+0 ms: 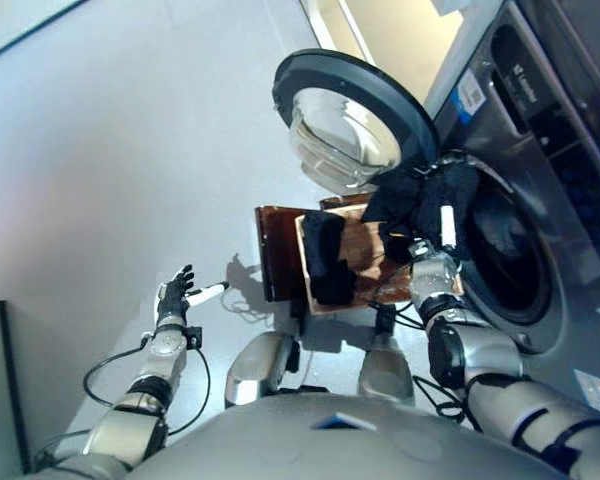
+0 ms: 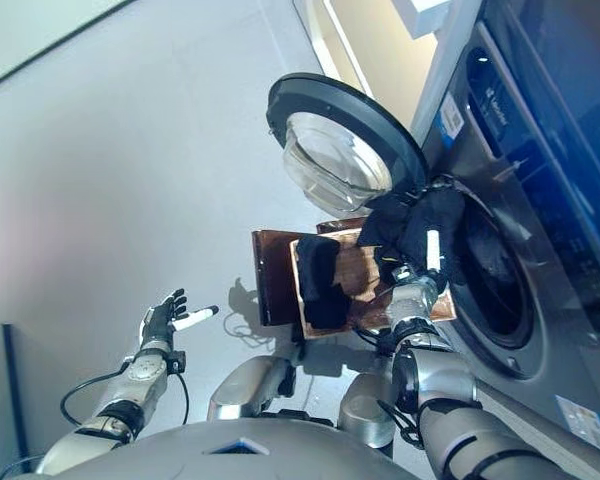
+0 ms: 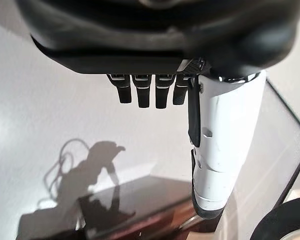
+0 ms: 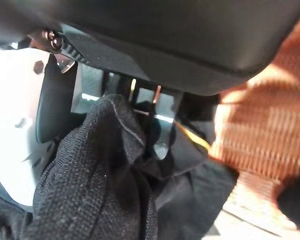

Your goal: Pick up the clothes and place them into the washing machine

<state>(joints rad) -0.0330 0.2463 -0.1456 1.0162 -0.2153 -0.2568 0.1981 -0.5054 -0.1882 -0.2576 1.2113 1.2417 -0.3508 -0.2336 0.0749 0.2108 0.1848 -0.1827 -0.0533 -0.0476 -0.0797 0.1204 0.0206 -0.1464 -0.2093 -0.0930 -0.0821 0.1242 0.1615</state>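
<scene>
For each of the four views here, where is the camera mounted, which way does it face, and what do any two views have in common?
Left eye view: head camera, looking down at the washing machine, its open door, a wooden tray; both arms show.
Right eye view: same scene, slightly offset.
Left wrist view: along the open left hand toward the floor.
Right wrist view: along the right hand, shut on black cloth.
Shared: both eye views show the right hand holding black cloth at the drum opening.
</scene>
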